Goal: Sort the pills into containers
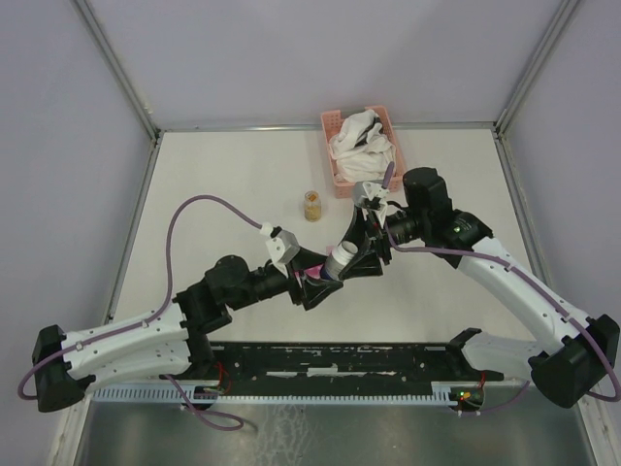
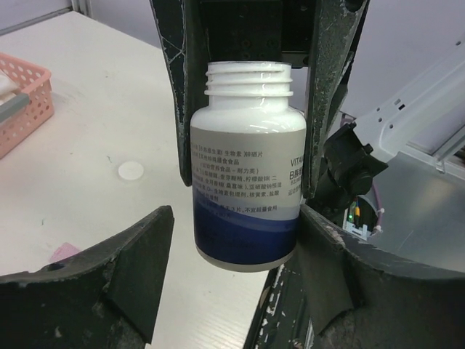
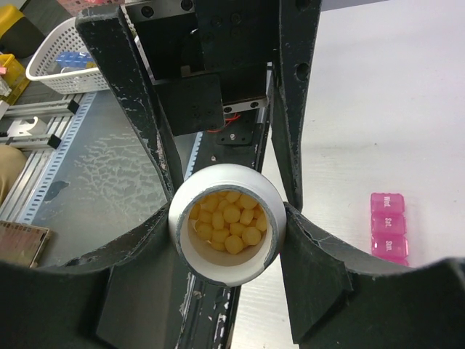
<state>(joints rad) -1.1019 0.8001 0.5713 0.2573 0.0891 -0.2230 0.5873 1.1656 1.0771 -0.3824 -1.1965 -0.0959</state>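
Right gripper [image 3: 227, 236]: pressed onto both sides of uncapped bottle [image 2: 247, 182], mouth toward own wrist, yellow pills [image 3: 229, 217] inside. Left gripper [image 2: 236, 218]: spread around bottle base, one finger clearly apart. Pill-box [image 3: 389, 227]: flat on table [image 2: 109, 102], below and beside bottle, nearer left gripper, long axis running up right wrist view. Turn mouth down over compartments before pouring.

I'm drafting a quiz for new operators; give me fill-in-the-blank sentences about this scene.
1. The open white bottle holds ____ pills.
2. The pill box on the table is ____ in colour.
3. The lattice basket holds ____ cloths.
Missing words: yellow; pink; white.
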